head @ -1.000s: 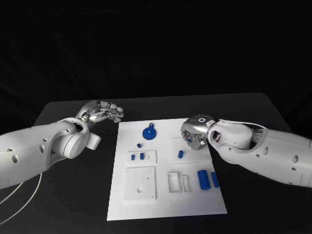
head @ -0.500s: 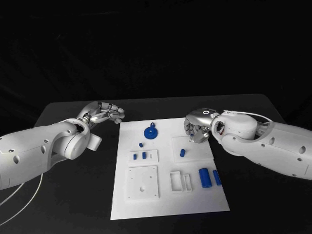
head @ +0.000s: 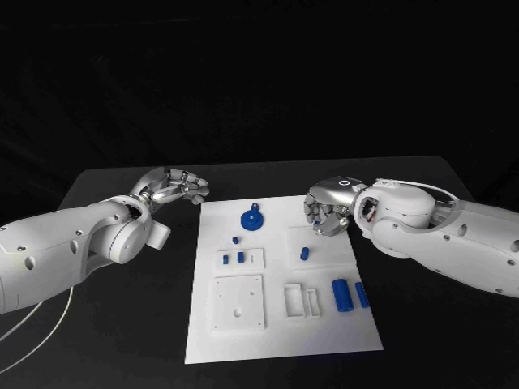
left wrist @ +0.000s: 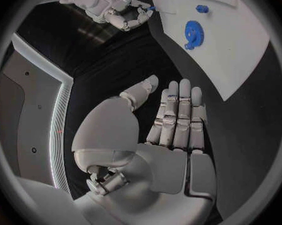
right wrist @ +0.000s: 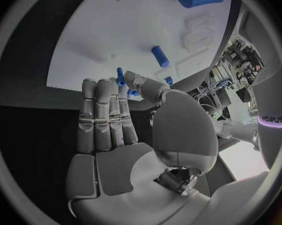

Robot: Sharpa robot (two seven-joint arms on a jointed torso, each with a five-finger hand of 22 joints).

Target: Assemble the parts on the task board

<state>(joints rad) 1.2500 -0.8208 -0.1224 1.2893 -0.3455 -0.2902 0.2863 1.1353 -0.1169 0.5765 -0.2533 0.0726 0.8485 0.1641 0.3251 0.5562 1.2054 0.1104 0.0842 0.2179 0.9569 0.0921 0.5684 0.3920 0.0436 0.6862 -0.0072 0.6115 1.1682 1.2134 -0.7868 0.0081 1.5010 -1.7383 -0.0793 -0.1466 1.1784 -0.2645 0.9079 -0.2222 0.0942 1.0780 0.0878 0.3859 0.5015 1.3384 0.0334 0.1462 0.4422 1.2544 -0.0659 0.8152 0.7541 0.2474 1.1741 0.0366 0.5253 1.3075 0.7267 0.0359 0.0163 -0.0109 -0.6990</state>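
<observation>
Task board (head: 330, 334) on black table (head: 435, 324).

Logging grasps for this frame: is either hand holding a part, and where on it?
A small blue part is held between the right hand's thumb and fingertips. The left hand is empty, fingers extended.

Table (head: 119, 324): a black top is sitting in the middle, its far edge running straight across.
Backdrop (head: 259, 81): plain darkness is hanging behind the table.
Light: it is falling from above, brightening the table only.
</observation>
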